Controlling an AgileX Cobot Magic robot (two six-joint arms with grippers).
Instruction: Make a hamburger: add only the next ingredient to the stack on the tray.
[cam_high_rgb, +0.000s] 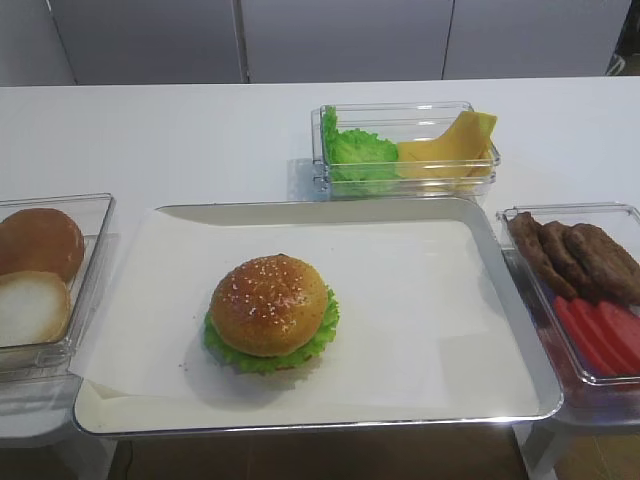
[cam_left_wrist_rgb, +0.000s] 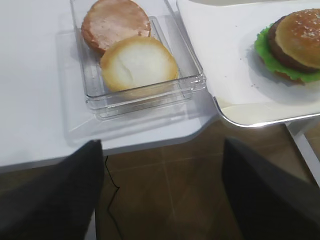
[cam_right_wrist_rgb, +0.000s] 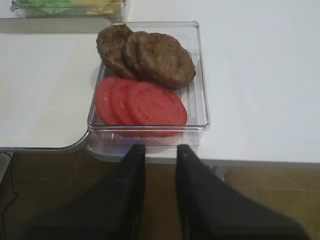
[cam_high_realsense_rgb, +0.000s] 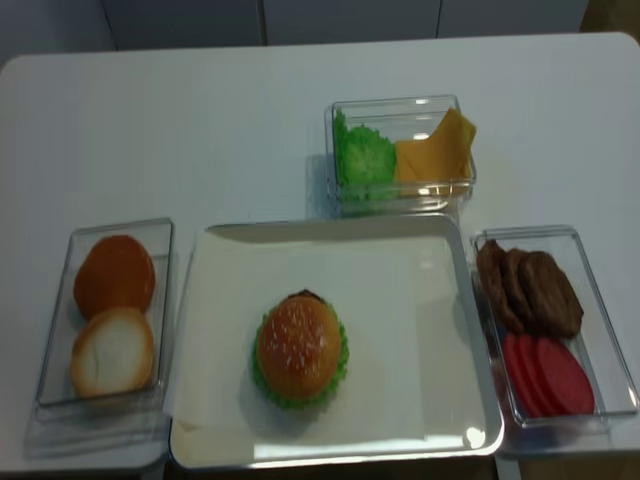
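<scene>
Hovering off the table's edge, left gripper (cam_left_wrist_rgb: 162, 190) spread empty, right gripper (cam_right_wrist_rgb: 160, 160) nearly closed, empty.

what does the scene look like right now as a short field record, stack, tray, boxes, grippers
stack: sesame bun top sits on patty and lettuce
tray: paper-lined, holds only the burger
left box: brown bun, pale cut bun half
back box: lettuce, cheese
right box: patties, tomato slices
left gripper: open, empty, off the table edge
right gripper: narrow gap, empty, near right box
</scene>
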